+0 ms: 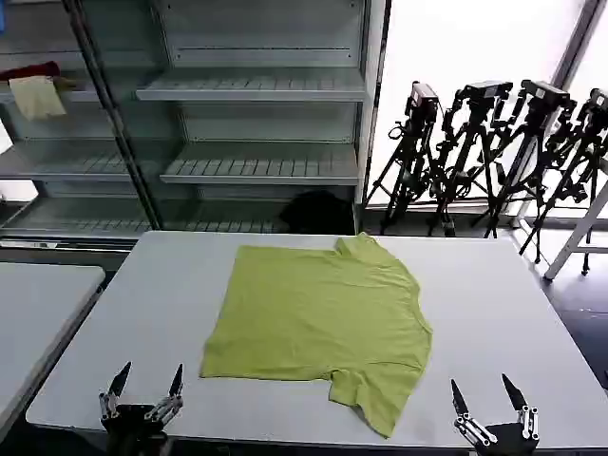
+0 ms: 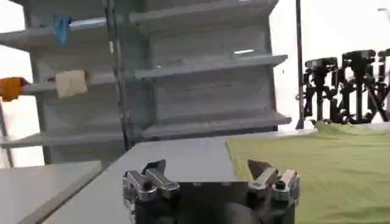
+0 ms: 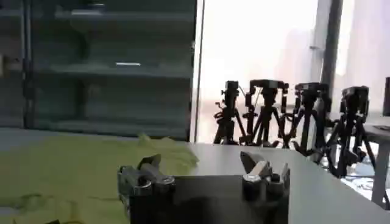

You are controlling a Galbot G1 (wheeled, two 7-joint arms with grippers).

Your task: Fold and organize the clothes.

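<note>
While the T-shirt (image 1: 318, 318) lies flat mid-bench, sleeves pointing near and far, both spread-wide grippers wait at the near edge: left gripper (image 1: 145, 382) by the hem corner, right gripper (image 1: 486, 393) beside the near sleeve.
</note>
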